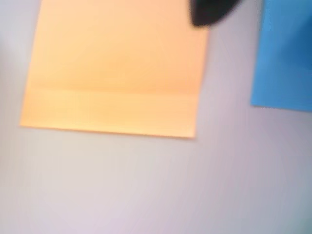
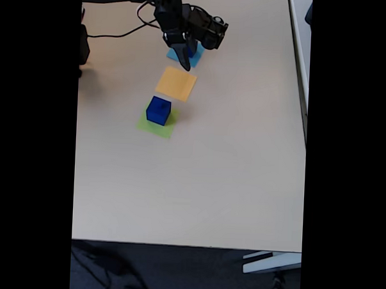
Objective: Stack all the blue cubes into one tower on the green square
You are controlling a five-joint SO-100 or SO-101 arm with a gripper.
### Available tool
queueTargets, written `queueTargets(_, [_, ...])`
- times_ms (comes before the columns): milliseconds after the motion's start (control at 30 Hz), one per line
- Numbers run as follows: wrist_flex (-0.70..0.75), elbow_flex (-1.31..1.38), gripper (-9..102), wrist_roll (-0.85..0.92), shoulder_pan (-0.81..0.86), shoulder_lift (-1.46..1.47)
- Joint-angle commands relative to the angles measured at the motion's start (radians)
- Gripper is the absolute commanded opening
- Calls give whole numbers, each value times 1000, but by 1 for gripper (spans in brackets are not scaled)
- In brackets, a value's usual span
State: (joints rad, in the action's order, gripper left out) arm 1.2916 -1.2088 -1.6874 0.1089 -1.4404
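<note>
Beige table (image 2: 211,171), blue cube (image 2: 158,110) on green square (image 2: 156,125), gripper (image 2: 186,62) apart (opening unclear, perhaps shut)

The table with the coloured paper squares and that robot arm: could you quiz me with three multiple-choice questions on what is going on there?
1. Where does the blue cube stand?
A. on the green square
B. on the orange-yellow square
C. on the bare table

2. How many paper squares lie on the table?
A. one
B. two
C. three

3. What lies on the orange-yellow square?
A. a cube
B. nothing
C. a cable

Answers:
1. A: in the fixed view, lime-green paper shows around the cube's base.
2. C: the fixed view shows green, orange-yellow and a light blue square in a row, the last partly under the gripper.
3. B: the wrist view and the fixed view both show its surface bare.
</note>
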Motion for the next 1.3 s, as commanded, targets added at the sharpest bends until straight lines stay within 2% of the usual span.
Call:
queueTargets(0, [-12,152,28,-60,-77,55])
queueTargets(267, [57,431,26,-342,-282,298])
queueTargets(400, [57,474,25,-466,-339,327])
queueTargets(567, [140,505,26,-597,-373,336])
queueTargets(867, [265,491,32,-584,-345,345])
queueTargets(1267, [265,545,31,-529,-330,457])
